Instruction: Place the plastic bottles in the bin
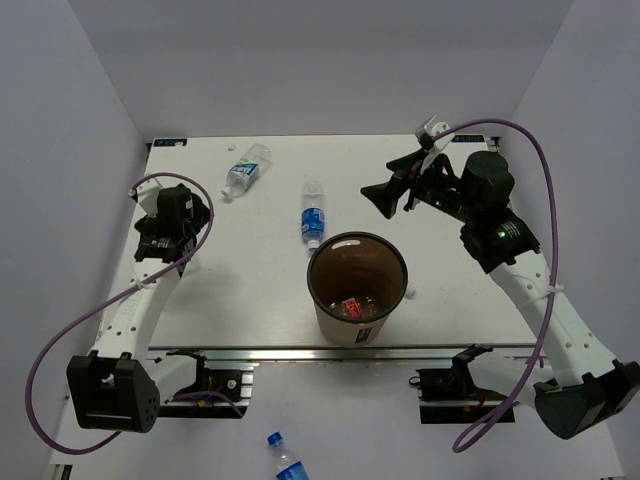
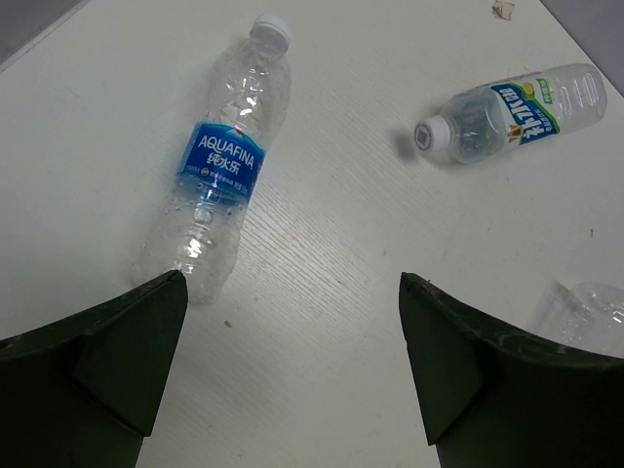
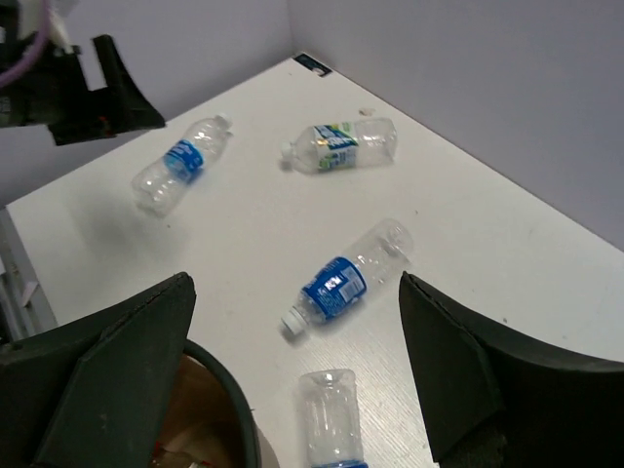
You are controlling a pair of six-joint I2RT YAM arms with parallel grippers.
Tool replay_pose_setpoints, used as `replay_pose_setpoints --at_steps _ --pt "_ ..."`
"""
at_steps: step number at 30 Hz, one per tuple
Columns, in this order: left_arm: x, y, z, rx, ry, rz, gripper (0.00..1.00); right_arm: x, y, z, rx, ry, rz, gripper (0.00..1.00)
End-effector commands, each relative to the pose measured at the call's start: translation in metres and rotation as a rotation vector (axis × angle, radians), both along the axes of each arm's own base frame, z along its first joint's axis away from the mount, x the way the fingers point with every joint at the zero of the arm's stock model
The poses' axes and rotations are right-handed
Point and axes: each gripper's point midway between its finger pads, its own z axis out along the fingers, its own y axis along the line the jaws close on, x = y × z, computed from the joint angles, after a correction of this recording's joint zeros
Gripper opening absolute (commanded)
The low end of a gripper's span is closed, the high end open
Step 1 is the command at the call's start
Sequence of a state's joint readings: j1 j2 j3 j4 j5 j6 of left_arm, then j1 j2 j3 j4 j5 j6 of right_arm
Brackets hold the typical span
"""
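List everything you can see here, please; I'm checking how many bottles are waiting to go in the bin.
Aquafina bottle: one, clear with blue label, lying on the table before the left tool.
green-label bottle: one, clear, lying toward the far left corner.
middle bottle: one, clear with blue label, lying just beyond the bin.
rim-side bottle: one, clear, beside the bin's rim, cut off by the right wrist view.
off-table bottle: one, blue cap and label, below the table's near edge.
bin: one, brown with dark rim, near-centre; something red and white inside.
table: one, white.
left tool: one, dark, open, empty.
right tool: one, dark, open, empty, raised beyond the bin.
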State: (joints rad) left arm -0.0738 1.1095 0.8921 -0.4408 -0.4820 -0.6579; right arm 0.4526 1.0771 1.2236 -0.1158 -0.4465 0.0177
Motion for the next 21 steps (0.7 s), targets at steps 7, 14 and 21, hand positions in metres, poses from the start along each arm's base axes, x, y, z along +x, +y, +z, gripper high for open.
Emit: replay_pose_setpoints --at_steps 7,14,21 --pt "0.005 0.003 0.010 0.016 -0.015 -0.002 0.98 0.040 -0.040 -0.028 0.019 0.096 -0.273 0.89" --pt "0.005 0.004 0.007 0.025 -0.007 0.004 0.98 0.059 -0.080 -0.085 0.065 0.269 -0.344 0.89" --pt "0.008 0.001 0.005 0.016 -0.013 -0.013 0.98 0.051 -0.079 -0.142 -0.018 0.343 -0.293 0.89"
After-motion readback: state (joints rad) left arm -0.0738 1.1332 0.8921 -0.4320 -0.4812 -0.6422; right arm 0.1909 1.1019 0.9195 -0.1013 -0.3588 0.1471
